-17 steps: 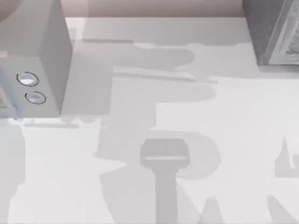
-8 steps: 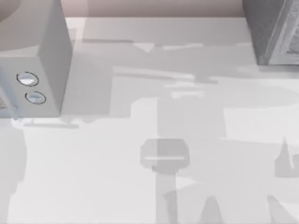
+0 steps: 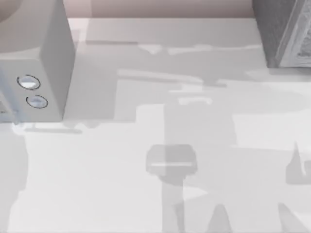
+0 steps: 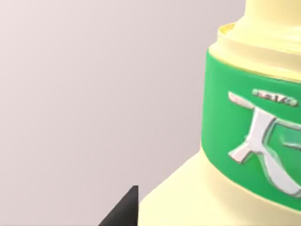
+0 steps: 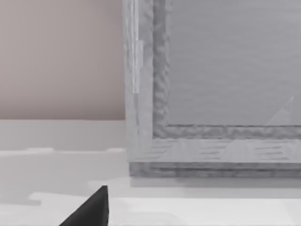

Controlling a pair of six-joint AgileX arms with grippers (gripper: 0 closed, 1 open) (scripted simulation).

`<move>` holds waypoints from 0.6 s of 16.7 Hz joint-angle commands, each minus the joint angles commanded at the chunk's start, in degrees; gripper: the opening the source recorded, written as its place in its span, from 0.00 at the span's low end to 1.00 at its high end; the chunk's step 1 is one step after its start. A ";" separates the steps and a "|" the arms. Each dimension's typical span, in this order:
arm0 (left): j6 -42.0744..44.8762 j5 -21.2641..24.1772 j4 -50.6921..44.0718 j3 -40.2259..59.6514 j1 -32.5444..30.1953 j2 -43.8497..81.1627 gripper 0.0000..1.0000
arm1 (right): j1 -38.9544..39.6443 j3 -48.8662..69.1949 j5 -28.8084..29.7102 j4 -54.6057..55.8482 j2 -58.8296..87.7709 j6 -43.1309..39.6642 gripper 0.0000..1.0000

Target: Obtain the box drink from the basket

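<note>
While nothing is held | grey basket (image 3: 284, 34) top-right, knobbed grey appliance (image 3: 34, 63) left | box drink unretrieved | finger states: cannot tell.

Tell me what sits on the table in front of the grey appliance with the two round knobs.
In front of the grey appliance, the white table shows nothing but shadows. The basket sits at the far right corner; its inside cannot be seen from here.

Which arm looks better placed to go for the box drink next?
Hard to say, leaning left: the left wrist view sits close against a pale yellow bottle with a green label, while the right faces a grey framed panel. No box drink shows.
</note>
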 joint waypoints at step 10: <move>0.01 -6.88 2.74 -37.87 -6.54 -35.28 0.00 | 0.00 0.00 0.00 0.00 0.00 0.00 1.00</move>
